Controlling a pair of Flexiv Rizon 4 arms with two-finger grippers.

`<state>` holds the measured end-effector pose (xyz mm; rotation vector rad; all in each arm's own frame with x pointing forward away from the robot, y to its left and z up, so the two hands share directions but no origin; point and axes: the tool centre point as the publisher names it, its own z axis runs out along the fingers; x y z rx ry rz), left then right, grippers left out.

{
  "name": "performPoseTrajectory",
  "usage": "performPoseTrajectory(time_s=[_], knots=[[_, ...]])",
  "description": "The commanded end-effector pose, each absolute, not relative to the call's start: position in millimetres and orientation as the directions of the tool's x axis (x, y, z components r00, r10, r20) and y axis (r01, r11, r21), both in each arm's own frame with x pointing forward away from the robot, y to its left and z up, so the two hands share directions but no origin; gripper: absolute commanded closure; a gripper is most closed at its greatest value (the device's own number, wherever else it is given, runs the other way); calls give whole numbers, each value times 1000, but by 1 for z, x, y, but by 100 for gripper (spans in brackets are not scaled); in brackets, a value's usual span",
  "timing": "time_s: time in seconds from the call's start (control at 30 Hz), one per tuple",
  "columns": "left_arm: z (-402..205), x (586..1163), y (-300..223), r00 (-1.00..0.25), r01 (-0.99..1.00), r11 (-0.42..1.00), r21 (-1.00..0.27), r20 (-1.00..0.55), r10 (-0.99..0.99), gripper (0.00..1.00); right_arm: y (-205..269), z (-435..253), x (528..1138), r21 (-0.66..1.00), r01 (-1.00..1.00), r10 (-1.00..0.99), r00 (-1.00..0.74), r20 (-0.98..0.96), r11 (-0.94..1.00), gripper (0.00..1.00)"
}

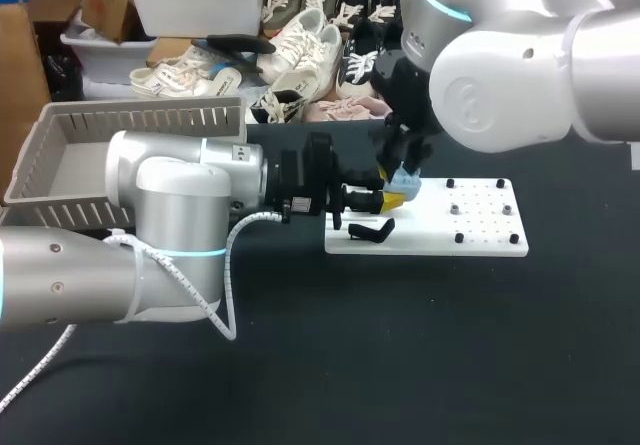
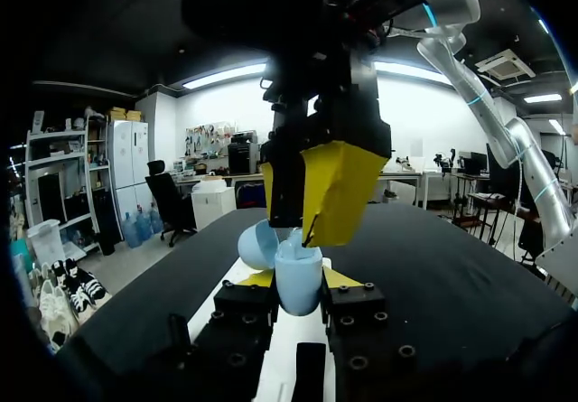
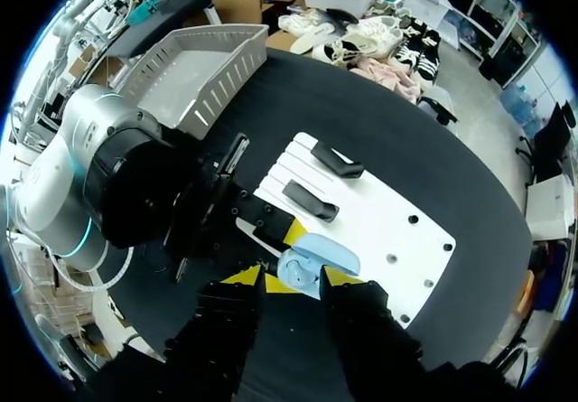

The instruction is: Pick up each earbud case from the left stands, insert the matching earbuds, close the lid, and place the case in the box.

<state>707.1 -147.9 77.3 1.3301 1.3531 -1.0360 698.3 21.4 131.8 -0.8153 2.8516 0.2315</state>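
Where my left arm lies across the table, the left gripper [image 2: 298,278] clamps the pale blue earbud case [image 2: 297,286] between its 2 tips, lid open, over the white board [image 1: 480,240]. The right gripper [image 3: 289,278] hangs directly above the case; I cannot tell whether it grips.

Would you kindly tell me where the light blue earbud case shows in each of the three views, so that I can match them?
Head view: the light blue earbud case is near the middle, over the left part of the white board.
Left wrist view: held between the left gripper fingers, lid open.
Right wrist view: close ahead of the right gripper, over the board.
Shared landmark: the white board.
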Motion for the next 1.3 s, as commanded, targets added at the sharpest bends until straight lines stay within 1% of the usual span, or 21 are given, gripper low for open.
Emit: performPoseTrajectory(time_s=[0.03, 0.17, 0.3, 0.5, 0.67, 0.87, 1.3], knots=[[77, 706, -148, 34, 997, 58, 46, -979, 200, 100, 13, 146, 691, 109, -532, -498, -834, -237, 839, 62], [77, 706, -148, 34, 997, 58, 46, -979, 200, 100, 9, 158, 701, 97, -508, -466, -839, -282, 856, 60], [77, 706, -148, 34, 997, 58, 46, -979, 200, 100, -1, 162, 725, 125, -434, -383, -875, -297, 892, 59], [77, 706, -148, 34, 997, 58, 46, -979, 200, 100, -14, 156, 756, 164, -336, -280, -916, -289, 928, 58], [77, 706, -148, 34, 997, 58, 46, -979, 200, 100, -17, 147, 768, 178, -302, -250, -931, -266, 937, 58], [77, 706, -148, 34, 997, 58, 46, -979, 200, 100, -15, 134, 766, 174, -291, -247, -940, -233, 941, 60], [77, 706, -148, 34, 997, 58, 46, -979, 200, 100, -14, 116, 739, 162, -293, -262, -947, -188, 942, 62]])
